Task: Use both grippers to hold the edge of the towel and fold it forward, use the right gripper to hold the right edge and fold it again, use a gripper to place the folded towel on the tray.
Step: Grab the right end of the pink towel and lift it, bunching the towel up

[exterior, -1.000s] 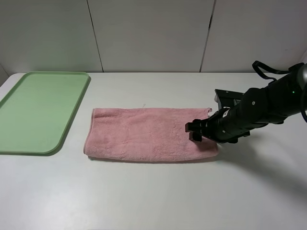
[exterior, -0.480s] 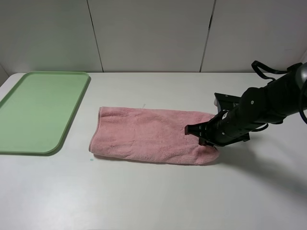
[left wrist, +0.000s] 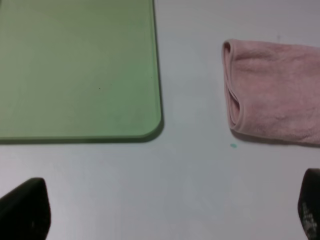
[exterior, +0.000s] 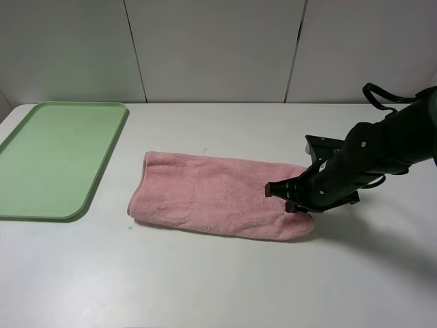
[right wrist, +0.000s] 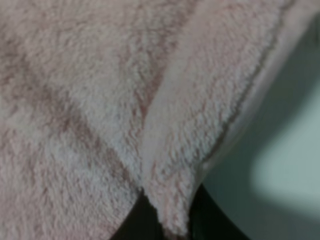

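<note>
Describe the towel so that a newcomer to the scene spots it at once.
On the white table, look right of the green tray. The towel lies there folded into a long strip, its right end pinched by the right gripper. It is the only pink, fluffy thing.

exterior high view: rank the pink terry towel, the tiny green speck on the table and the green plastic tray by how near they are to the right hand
1. Pink terry towel: its right end is pinched in the right hand.
2. Tiny green speck: just off the towel's left front corner.
3. Green plastic tray: far left, past the towel.
</note>
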Robot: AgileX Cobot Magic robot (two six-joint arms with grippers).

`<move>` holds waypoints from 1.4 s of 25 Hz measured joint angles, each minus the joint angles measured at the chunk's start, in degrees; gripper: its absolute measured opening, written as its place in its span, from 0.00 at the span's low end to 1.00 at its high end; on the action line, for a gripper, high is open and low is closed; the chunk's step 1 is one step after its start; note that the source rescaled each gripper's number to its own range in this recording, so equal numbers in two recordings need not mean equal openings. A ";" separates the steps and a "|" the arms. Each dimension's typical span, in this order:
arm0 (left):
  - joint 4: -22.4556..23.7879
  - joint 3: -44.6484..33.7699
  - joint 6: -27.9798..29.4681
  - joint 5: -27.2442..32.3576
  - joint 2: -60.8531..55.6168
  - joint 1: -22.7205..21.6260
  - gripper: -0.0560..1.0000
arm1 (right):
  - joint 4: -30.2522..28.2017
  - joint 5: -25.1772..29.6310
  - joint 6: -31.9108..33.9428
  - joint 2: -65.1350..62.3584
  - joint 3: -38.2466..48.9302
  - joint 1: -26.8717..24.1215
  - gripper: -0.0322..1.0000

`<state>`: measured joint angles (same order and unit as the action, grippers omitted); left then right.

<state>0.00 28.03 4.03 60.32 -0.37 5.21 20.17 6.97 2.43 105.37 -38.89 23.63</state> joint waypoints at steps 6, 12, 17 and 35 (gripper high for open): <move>0.00 0.00 0.00 0.00 0.00 0.00 1.00 | -3.15 6.99 0.00 -6.22 0.35 -3.04 0.08; 0.00 0.00 0.00 0.00 0.00 0.00 1.00 | -7.41 12.85 0.00 -12.86 0.41 -7.99 0.08; 0.00 0.00 0.00 0.00 0.00 0.00 1.00 | -12.04 17.29 0.00 -17.41 0.41 -12.78 0.08; 0.00 0.00 0.00 0.00 0.00 0.00 1.00 | -16.14 26.83 3.27 -23.76 -3.87 -11.25 0.08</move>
<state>0.00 28.03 4.03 60.32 -0.37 5.21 4.04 33.80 5.70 81.61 -42.76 12.38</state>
